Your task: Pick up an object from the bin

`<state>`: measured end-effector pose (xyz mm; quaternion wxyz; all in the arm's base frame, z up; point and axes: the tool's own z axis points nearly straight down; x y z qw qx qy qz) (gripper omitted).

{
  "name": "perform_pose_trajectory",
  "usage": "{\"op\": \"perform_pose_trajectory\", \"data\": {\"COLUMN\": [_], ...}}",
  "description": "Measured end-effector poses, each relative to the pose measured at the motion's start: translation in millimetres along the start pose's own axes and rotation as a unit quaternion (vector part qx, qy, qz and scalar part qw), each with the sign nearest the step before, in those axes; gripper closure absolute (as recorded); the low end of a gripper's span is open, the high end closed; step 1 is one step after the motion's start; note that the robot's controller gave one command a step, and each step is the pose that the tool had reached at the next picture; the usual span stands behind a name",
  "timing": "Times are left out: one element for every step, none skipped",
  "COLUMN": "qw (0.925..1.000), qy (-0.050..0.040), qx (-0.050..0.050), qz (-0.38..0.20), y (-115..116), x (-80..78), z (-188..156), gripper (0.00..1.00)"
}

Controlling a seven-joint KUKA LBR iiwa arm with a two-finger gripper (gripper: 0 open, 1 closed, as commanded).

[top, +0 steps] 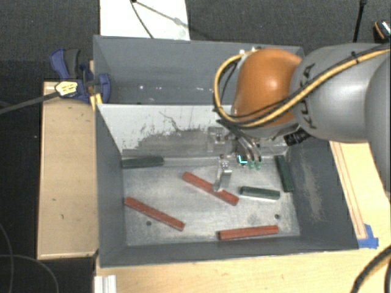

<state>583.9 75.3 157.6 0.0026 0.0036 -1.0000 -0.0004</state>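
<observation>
My gripper (223,177) hangs low in the middle of the bin, under the arm's orange cover. Its tip comes down right at a short red-brown bar (209,188) lying slantwise on the bin floor, and seems to touch the bar's upper side. A dark green bar (259,193) lies flat just to the right of that spot. Another dark green bar (284,173) lies nearly upright in the picture by the right wall, partly under the arm.
A long red-brown bar (154,213) lies slantwise at the lower left and another red-brown bar (247,232) along the front wall. A dark green bar (142,162) rests by the back-left wall. The arm covers the bin's upper right part.
</observation>
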Motion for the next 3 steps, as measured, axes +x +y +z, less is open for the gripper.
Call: {"op": "perform_pose_trajectory", "data": {"qw": [0.9998, 0.9998, 0.9993], "qy": [0.0003, -0.0038, -0.0071], "qx": [0.001, 0.000, 0.000], "qz": [-0.018, -0.017, -0.037], "y": [-27, -26, -6], "x": [15.5, 13.1, 40.2], "z": [91, 86, -44], "gripper": [0.00, 1.00, 1.00]}}
